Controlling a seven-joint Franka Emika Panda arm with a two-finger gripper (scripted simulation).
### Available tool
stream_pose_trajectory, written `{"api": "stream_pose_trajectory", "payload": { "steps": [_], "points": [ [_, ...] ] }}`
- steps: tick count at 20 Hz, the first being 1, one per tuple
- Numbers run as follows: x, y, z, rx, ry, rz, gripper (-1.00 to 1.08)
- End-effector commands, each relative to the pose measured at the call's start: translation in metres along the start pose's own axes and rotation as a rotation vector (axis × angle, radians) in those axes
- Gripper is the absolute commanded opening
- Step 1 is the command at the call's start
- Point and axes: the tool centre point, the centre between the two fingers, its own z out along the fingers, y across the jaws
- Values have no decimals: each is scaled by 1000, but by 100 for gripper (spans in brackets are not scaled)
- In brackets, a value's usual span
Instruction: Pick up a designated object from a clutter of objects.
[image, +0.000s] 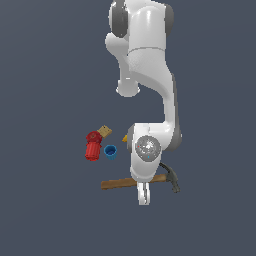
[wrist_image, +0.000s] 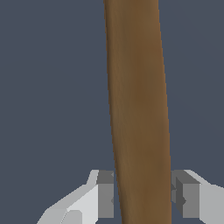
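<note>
In the wrist view the gripper (wrist_image: 142, 199) straddles the hammer (wrist_image: 138, 109) handle, one finger (wrist_image: 105, 192) touching it and the other just clear, so it is spread, not clenched. The exterior view alone shows the dark head past the gripper (image: 143, 196), with a red cylinder (image: 93, 146), blue cup (image: 110, 151), tan block (image: 104, 131) and banana (image: 125, 138) tip beyond.

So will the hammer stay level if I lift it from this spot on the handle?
Probably not: the hammer has its dark head at one end, and the gripper straddles mid-handle, so it may tip head-down. The smooth rounded handle could twist between the fingers.
</note>
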Motion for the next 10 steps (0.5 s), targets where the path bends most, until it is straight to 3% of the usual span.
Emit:
{"api": "stream_pose_trajectory", "payload": {
  "steps": [1, 10],
  "points": [
    [0, 0, 0, 0, 0, 0, -100],
    [11, 11, -12, 0, 0, 0, -100]
  ]
}}
